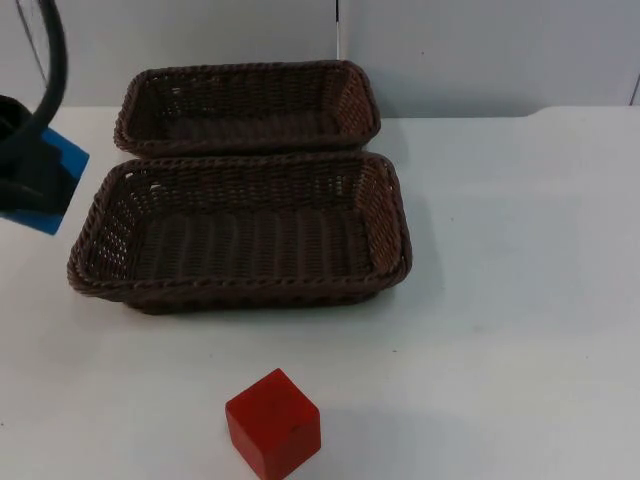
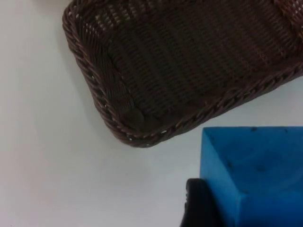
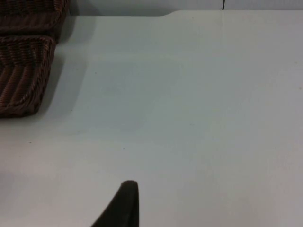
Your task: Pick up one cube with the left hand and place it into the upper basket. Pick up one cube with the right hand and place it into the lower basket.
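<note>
Blue cube (image 1: 55, 180) sits clamped in the left gripper (image 1: 30, 175), held above the table (image 1: 520, 300) at the left edge of the top view, just beside the left rims of both baskets and roughly level with the seam between them. Left wrist view confirms grip: cube (image 2: 251, 175) against a black fingertip (image 2: 201, 203), with a basket corner (image 2: 142, 127) just beyond; table surface shows below the cube, so it is not over either basket yet.

Right gripper: one fingertip (image 3: 125, 203) visible in right wrist view, over bare table, well apart from the basket ends (image 3: 23, 75). It is open. No cube in it. Arm appears to be waiting.

Baskets: upper basket (image 1: 150, 105) and lower basket (image 1: 395, 215) are touching, long sides together, both brown wicker. Interiors of both hold nothing.

Red cube (image 1: 273, 423) rests on table in front of lower basket, near but apart, untouched.

Status (est.):
- L pick: done.
- L place into upper basket: pending; needs travel to the right and toward the far wall, then release.
- R pick of red cube: not started.
- R place into lower basket: not started.

Approx. one of four steps complete.
</note>
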